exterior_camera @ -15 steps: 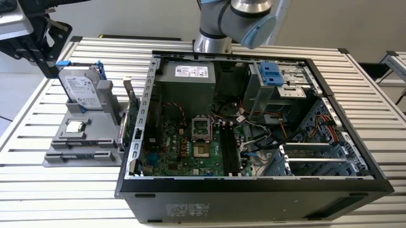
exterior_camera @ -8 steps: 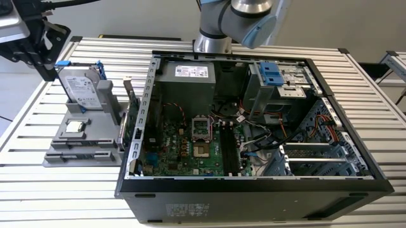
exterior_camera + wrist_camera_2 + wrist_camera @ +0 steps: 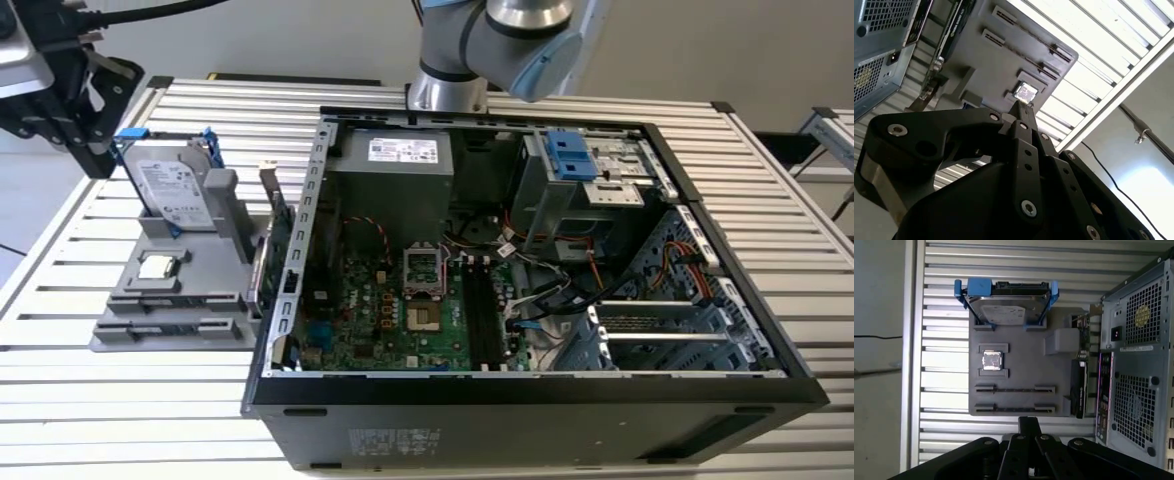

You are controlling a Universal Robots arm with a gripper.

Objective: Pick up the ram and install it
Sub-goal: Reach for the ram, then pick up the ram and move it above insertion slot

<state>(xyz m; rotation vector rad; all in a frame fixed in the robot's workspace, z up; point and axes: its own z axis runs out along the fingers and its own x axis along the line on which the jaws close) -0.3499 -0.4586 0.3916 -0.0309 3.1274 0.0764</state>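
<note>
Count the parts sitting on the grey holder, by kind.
Hard drive: 1
CPU chip: 1
Expansion card: 1
Total: 3

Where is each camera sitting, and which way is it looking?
Exterior view: off the arm, high up, looking slantwise down at the open computer case and holder on the table; the arm shows behind the case, the tool at the exterior view's left.
First wrist view: on the arm, looking straight down past the tool at the holder, hard drive and chip.
Second wrist view: on the arm, looking slantwise along the tool toward the chip.
Shared: both wrist views show the shut tool, holder and chip.
</note>
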